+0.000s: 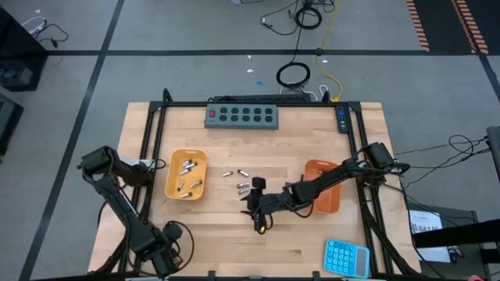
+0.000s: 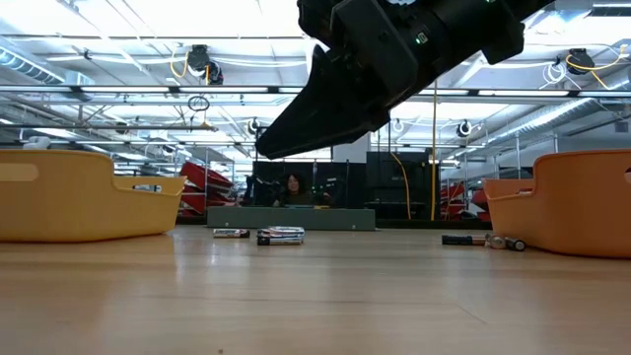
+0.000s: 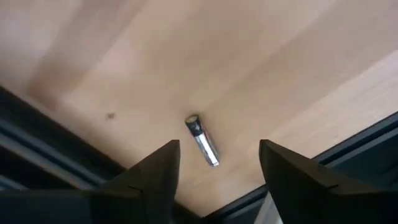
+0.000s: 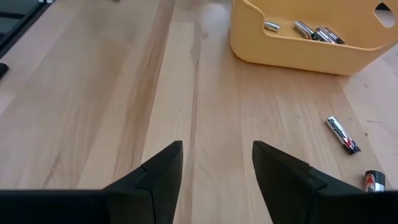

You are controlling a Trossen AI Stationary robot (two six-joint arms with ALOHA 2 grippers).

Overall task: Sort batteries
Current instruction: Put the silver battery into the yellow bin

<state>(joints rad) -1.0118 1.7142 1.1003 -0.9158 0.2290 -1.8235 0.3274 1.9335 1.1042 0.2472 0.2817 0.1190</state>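
Several silver batteries lie in the yellow tray point(image 1: 186, 173) point(image 4: 311, 31). Loose batteries point(image 1: 242, 186) point(image 4: 342, 134) point(image 2: 281, 235) lie on the wood between the two trays. The orange tray point(image 1: 322, 187) point(image 2: 572, 212) sits partly under my right arm. My right gripper point(image 1: 248, 209) point(image 4: 217, 144) point(image 2: 266, 148) hovers open above bare wood near the loose batteries, pointing toward the yellow tray. My left gripper point(image 1: 173, 232) point(image 3: 219, 144) is open near the table's near-left corner. It hangs above a single silver battery point(image 3: 202, 140) that lies on the wood between its fingers' line.
A grey power strip point(image 1: 242, 115) lies along the far edge and a blue calculator point(image 1: 346, 256) at the near right. Black frame rails point(image 1: 156, 156) run along the table's sides. Bare wood spans the near middle point(image 1: 258, 250). A person shows far behind the table point(image 2: 293, 185).
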